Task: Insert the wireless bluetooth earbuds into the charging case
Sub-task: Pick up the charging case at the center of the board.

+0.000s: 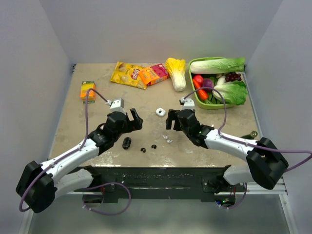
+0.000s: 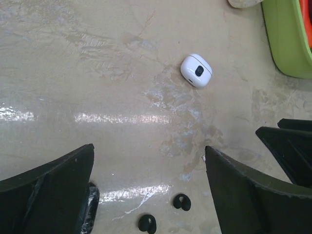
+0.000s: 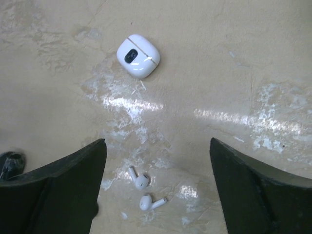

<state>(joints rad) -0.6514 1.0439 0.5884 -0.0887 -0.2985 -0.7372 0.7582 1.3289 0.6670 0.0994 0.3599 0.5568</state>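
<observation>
Now my left jaws and right jaws both hang spread wide, gripping nothing. White earbuds [image 3: 141,183] lie loose on the counter [image 3: 243,73] near my right jaws, black earbuds [image 2: 182,201] near my left, and the white charging case [image 3: 138,55] sits closed beyond them.

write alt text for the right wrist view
Two white earbuds lie loose on a beige table, between the open black jaws of the right gripper. A closed white charging case sits farther off, apart from them.
</observation>
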